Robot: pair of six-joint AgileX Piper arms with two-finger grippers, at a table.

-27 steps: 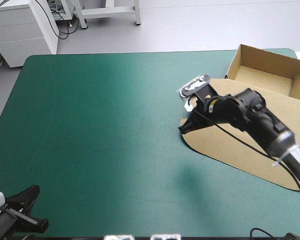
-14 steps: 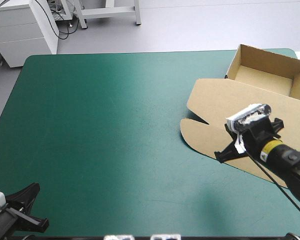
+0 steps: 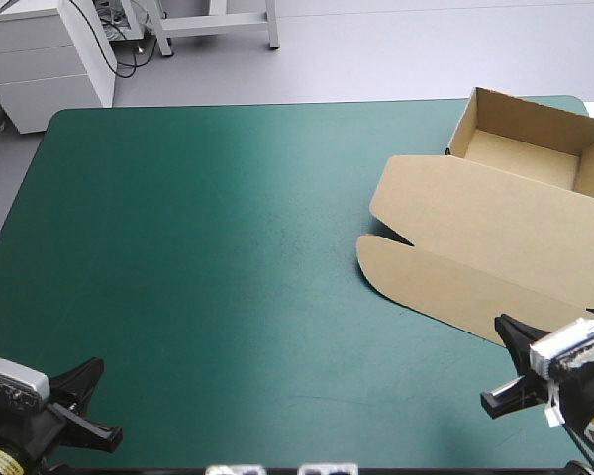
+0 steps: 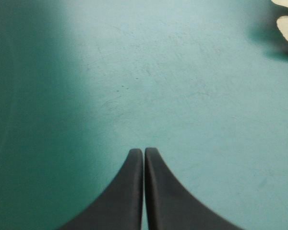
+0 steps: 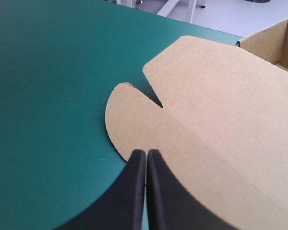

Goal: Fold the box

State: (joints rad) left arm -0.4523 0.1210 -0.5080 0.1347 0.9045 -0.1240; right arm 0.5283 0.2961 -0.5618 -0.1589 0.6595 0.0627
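The right gripper [image 5: 146, 152], two broad black fin-shaped fingers, stands pressed together in one pointed arch at mid-frame. Just ahead of its tip lies the brown cardboard box [image 5: 221, 110], lid flat, with a rounded flap [image 5: 127, 115] and a notch [image 5: 157, 99] nearest. Its raised tray walls [image 5: 271, 40] are farther off, and the teal-green table cover [image 5: 48, 86] lies beside it.

table [image 3: 198, 257]: teal-green cover | box [image 3: 495, 237]: open tray, lid flat, far-right corner

A lab or workshop is showing: a teal-green covered table [image 3: 228, 247] is standing on pale grey floor [image 3: 376, 49], with a white drawer cabinet [image 3: 40, 59], black cables [image 3: 137, 59] and pale metal stand legs [image 3: 218, 24] sitting beyond.
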